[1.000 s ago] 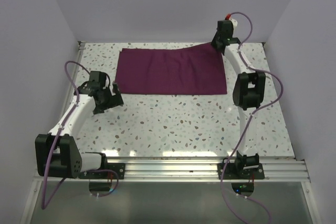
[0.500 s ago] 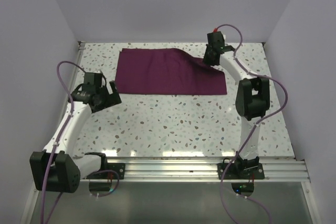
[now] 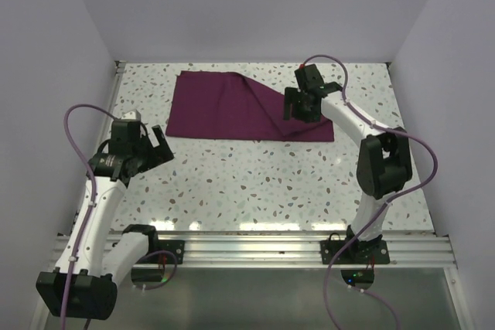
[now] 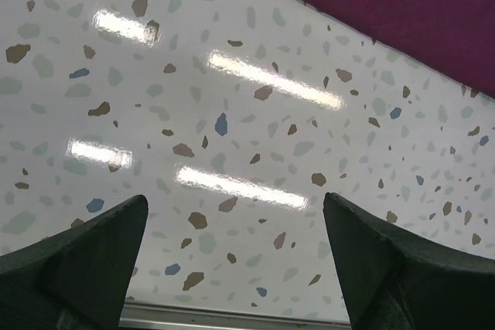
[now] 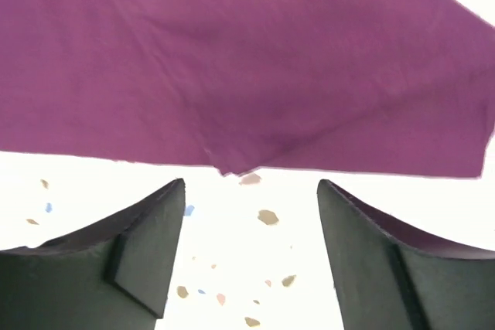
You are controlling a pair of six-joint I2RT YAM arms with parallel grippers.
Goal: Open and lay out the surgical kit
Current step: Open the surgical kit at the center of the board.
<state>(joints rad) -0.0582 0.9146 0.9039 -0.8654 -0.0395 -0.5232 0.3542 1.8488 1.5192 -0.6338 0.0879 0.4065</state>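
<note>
Cloth wrap (image 5: 232, 67) sits just beyond my right gripper (image 5: 251, 256), fingers apart, empty; left gripper (image 4: 232, 268) wide open, farther off.

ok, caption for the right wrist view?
Right pincer open above the terrazzo table, a folded corner of the purple cloth just ahead.

Cloth (image 3: 232, 106): I see a plain dark purple, no print.
Table (image 3: 263, 183): I see white speckled with brown, grey and blue flecks.
Arms (image 3: 104, 199): white links with black joints.
Cables (image 3: 77, 125): lilac.
Left gripper (image 4: 232, 268): black fingers.
Right gripper (image 5: 249, 260): black fingers.
Walls (image 3: 247, 5): pale lavender.
</note>
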